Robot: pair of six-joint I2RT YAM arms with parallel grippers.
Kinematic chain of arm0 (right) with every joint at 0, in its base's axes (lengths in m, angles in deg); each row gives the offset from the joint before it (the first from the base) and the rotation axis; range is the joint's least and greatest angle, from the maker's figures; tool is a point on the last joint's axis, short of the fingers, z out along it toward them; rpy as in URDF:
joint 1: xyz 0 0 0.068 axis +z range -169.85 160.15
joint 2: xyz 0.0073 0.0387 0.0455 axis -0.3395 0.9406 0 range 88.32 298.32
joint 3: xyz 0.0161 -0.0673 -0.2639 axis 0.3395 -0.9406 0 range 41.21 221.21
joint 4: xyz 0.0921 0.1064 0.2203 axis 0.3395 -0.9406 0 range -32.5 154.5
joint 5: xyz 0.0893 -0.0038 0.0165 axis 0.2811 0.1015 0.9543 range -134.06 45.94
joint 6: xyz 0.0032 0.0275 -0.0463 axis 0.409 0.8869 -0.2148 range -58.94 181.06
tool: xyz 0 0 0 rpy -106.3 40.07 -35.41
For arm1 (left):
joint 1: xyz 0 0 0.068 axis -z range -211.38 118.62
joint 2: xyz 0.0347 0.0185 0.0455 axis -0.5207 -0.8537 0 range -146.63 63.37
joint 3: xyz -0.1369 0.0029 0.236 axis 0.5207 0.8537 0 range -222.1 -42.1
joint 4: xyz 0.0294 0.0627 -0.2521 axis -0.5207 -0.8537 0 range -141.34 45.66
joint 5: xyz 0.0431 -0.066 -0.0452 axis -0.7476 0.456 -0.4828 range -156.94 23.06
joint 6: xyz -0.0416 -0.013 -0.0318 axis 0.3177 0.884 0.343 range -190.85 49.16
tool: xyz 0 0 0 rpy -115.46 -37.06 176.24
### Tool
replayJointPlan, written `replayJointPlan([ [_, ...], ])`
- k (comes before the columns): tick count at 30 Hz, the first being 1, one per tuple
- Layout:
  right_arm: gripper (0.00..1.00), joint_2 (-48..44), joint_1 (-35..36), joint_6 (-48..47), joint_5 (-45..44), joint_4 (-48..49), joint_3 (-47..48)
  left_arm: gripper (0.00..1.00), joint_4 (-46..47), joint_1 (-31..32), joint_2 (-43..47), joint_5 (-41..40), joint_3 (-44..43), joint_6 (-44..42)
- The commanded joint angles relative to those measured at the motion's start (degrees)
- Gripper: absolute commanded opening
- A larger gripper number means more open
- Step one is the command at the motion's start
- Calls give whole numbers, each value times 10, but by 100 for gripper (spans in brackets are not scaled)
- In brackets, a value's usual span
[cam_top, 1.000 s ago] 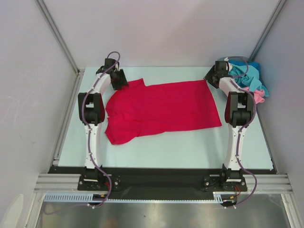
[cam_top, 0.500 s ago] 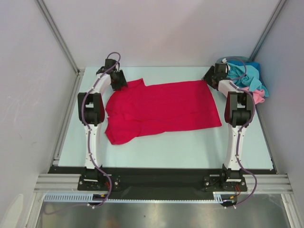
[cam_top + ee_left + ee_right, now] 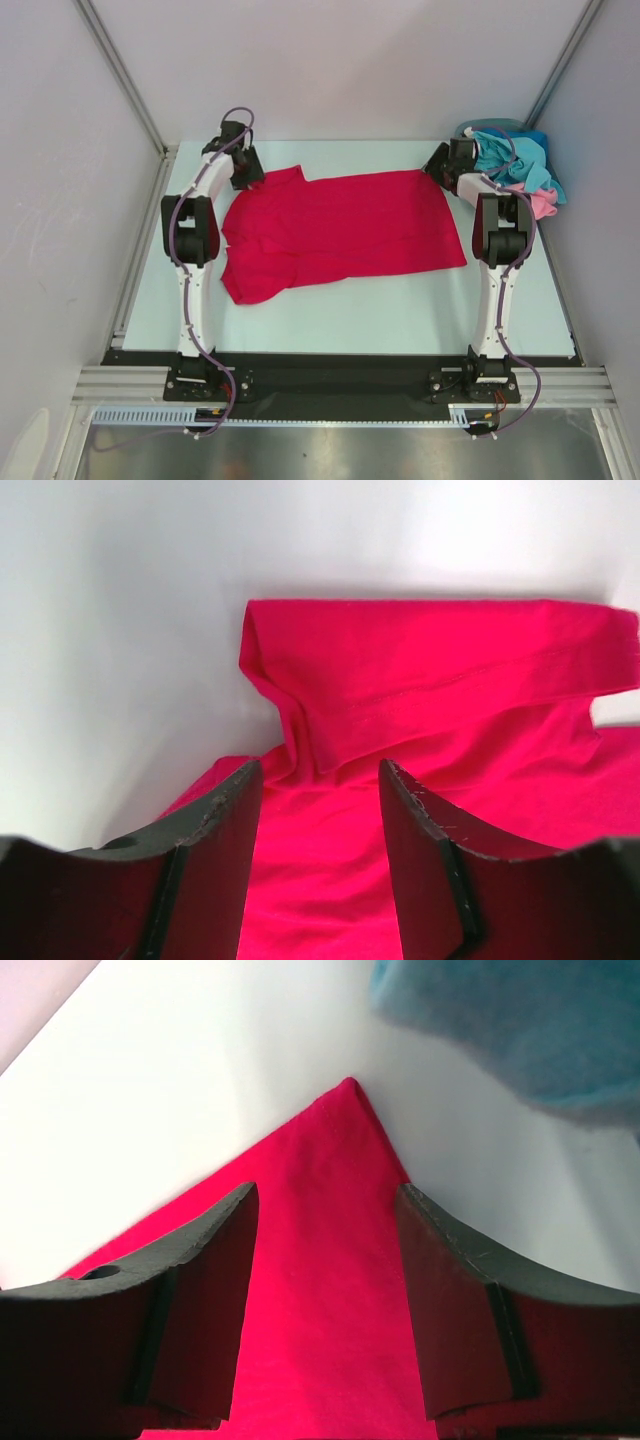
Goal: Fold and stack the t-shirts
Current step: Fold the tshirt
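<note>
Both open pincers [image 3: 318,772] [image 3: 325,1195] bracket the red t-shirt's [image 3: 340,225] corners.

The table [image 3: 400,310] bears 1 spread red t-shirt [image 3: 340,230], a teal-pink heap [image 3: 525,165] at its corner.

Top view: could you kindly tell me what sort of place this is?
Probably a robot lab cell: left arm and right arm bolted at the edge of a table, plain white panels walling it in, a red t-shirt spread flat.
</note>
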Motion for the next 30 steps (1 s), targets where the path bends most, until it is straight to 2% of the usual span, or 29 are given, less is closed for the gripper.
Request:
replayJointPlan([
  [1,62,-24,0,-2,-1,-5,-10,56,-8,4,50,-15,14,-4],
  [3,63,-14,3,-7,-55,-40,19,56,-8,4,53,-21,19,-6],
  [6,63,10,18,-13,-142,-151,94,56,-9,4,60,-27,24,-7],
  [11,63,15,16,1,-163,-180,104,56,-10,4,64,-25,23,-6],
  [19,63,40,13,27,-94,-187,123,55,-10,3,69,-19,25,-6],
  [27,63,35,9,43,50,-93,80,55,-10,1,78,-16,28,-5],
  [30,63,27,9,42,61,-72,69,55,-10,1,80,-16,30,-4],
])
